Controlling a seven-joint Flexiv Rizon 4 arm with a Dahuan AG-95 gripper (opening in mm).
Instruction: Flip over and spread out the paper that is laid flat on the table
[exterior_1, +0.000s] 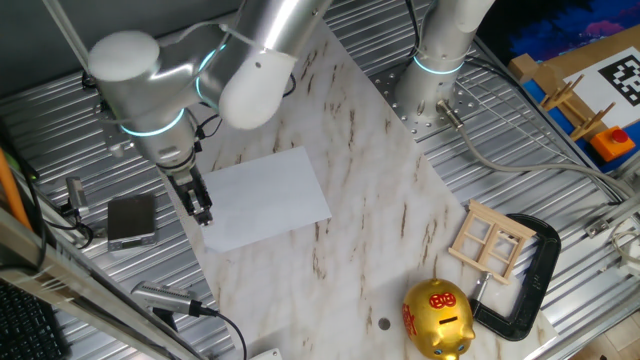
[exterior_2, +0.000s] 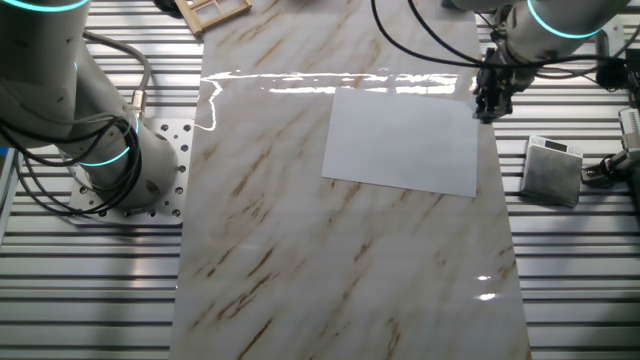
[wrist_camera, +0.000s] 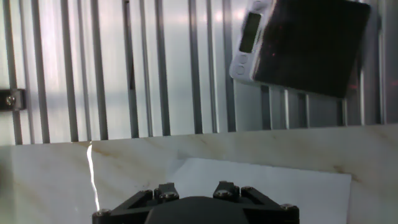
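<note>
The white paper (exterior_1: 262, 197) lies flat on the marble-look table (exterior_1: 360, 230). It also shows in the other fixed view (exterior_2: 405, 140) and in the hand view (wrist_camera: 261, 186). My gripper (exterior_1: 201, 208) hangs over the paper's edge near the table's border, low over the slab, and shows at that edge in the other fixed view (exterior_2: 487, 100). Its fingers are apart and hold nothing. In the hand view the gripper's two black fingers show, apart, over the paper's corner.
A small grey square box (exterior_1: 131, 220) sits on the ribbed metal surface (exterior_1: 90, 160) just beside the gripper. A wooden frame (exterior_1: 490, 243), a black clamp (exterior_1: 535, 280) and a gold piggy bank (exterior_1: 438, 318) stand at the table's far end. A second arm's base (exterior_1: 436, 80) is bolted nearby.
</note>
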